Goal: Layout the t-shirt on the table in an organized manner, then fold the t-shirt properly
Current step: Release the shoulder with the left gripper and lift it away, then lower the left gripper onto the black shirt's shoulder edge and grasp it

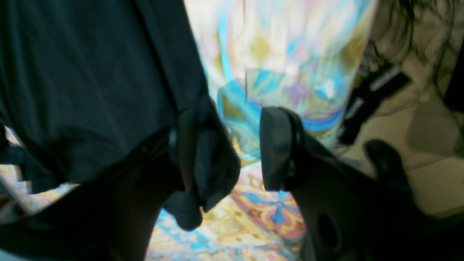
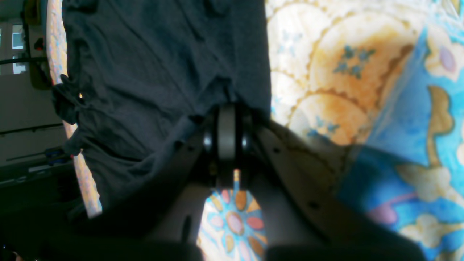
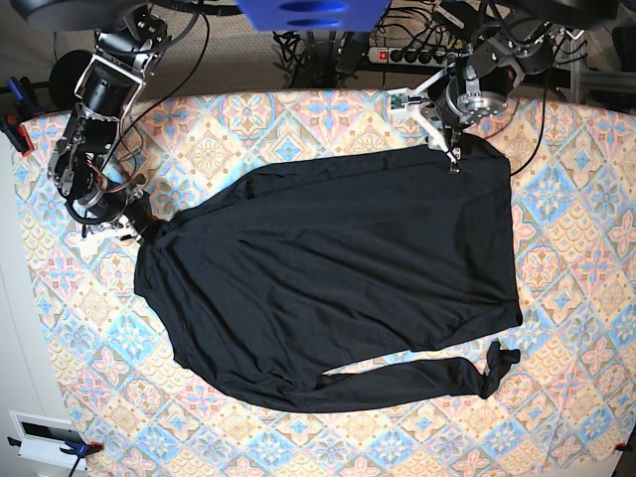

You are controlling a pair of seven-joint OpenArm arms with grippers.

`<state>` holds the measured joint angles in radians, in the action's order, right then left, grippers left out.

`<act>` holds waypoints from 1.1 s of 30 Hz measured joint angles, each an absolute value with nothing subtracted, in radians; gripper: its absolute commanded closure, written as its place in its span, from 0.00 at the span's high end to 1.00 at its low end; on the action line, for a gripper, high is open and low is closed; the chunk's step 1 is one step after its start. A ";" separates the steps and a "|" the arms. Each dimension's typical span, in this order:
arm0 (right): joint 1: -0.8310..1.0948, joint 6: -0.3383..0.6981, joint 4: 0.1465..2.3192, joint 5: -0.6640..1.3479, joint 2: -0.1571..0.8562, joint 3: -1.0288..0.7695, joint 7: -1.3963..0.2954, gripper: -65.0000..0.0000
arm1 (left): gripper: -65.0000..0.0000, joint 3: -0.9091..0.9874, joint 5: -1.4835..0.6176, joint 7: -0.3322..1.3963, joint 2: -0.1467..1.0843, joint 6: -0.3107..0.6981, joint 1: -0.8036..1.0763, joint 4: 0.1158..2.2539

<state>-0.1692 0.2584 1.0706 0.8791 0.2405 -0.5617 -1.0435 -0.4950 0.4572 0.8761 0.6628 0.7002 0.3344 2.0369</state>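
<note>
The black t-shirt [image 3: 328, 278] lies spread over the patterned table [image 3: 556, 397], one long sleeve [image 3: 417, 383] stretched along its near side. My right gripper [image 3: 142, 227] is at the shirt's left corner. In the right wrist view its jaws [image 2: 226, 123] are shut on the t-shirt's [image 2: 156, 65] edge, which is pulled to a point there. My left gripper [image 3: 453, 154] is at the far right corner. Its fingers [image 1: 232, 119] stand apart with the table [image 1: 282, 54] showing between them. A bunch of t-shirt fabric [image 1: 214, 170] lies on the table below one finger [image 1: 185, 152].
Cables and a power strip [image 3: 407, 55] lie behind the table's far edge. Clamps [image 3: 15, 129] grip the left edge, and a white box [image 3: 40, 437] sits at the near left corner. In the left wrist view the table edge drops to the floor [image 1: 417, 145] on the right.
</note>
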 measured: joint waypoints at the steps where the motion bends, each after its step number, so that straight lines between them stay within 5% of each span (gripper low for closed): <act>1: -0.169 0.258 1.071 0.879 0.241 -0.562 -1.042 0.00 | 0.40 -0.495 0.490 0.882 0.666 0.702 0.345 2.036; 33: -0.167 0.258 1.071 0.882 0.241 -0.563 -1.042 0.00 | 0.39 -0.486 0.656 0.871 0.651 0.647 0.352 2.028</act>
